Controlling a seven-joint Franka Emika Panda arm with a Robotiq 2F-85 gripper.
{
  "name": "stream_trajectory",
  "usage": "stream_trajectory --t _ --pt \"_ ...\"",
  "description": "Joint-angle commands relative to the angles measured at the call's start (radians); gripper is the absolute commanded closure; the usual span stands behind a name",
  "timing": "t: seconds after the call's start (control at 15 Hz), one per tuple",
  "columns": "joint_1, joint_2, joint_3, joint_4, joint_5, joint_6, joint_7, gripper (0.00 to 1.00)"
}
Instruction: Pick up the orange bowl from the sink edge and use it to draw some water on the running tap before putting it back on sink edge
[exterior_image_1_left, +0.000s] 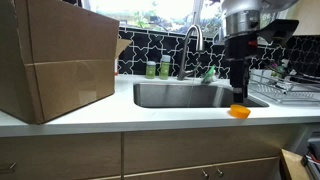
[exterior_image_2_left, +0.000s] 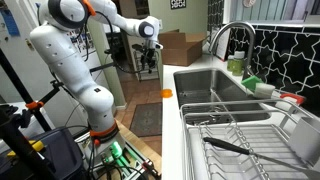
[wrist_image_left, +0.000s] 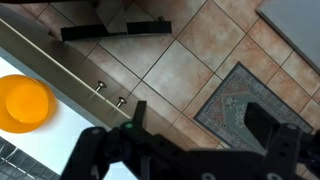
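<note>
The orange bowl (exterior_image_1_left: 239, 112) sits on the white sink edge (exterior_image_1_left: 180, 114) at the front right corner of the steel basin; it also shows in an exterior view (exterior_image_2_left: 167, 93) and at the left of the wrist view (wrist_image_left: 24, 104). My gripper (exterior_image_1_left: 238, 95) hangs higher than the bowl and well off to its side, out past the counter front (exterior_image_2_left: 150, 68). In the wrist view its fingers (wrist_image_left: 200, 125) are spread wide with only floor and rug between them, so it is open and empty. The arched metal tap (exterior_image_1_left: 193, 40) stands behind the basin (exterior_image_2_left: 232, 35); I cannot tell if water runs.
A large cardboard box (exterior_image_1_left: 55, 60) fills the counter's left end. Two green bottles (exterior_image_1_left: 157, 68) stand by the tap. A wire dish rack (exterior_image_1_left: 285, 85) sits right of the basin. Drawers with knobs (wrist_image_left: 108, 94) lie under the counter, over tiled floor and a rug (wrist_image_left: 255, 95).
</note>
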Motion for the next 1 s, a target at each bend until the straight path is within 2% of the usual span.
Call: stream_trajectory --t 0.0,0.13,0.4,0.47,0.67,0.73,0.93 --pt "-0.004 0.000 0.003 0.001 0.000 -0.002 -0.001 0.00" --pt "-0.012 0.003 -0.005 0.000 0.001 -0.005 0.002 0.00" --pt "-0.089 -0.060 -0.078 -0.068 -0.042 0.048 -0.023 0.00" --pt "-0.111 -0.081 -0.101 -0.099 -0.034 0.135 -0.034 0.00" --pt "-0.174 -0.092 -0.151 -0.137 -0.038 0.238 0.012 0.00" --pt "-0.148 -0.048 -0.133 -0.074 -0.029 0.176 -0.013 0.00" --pt "-0.179 -0.063 -0.158 -0.101 -0.029 0.212 -0.013 0.00"
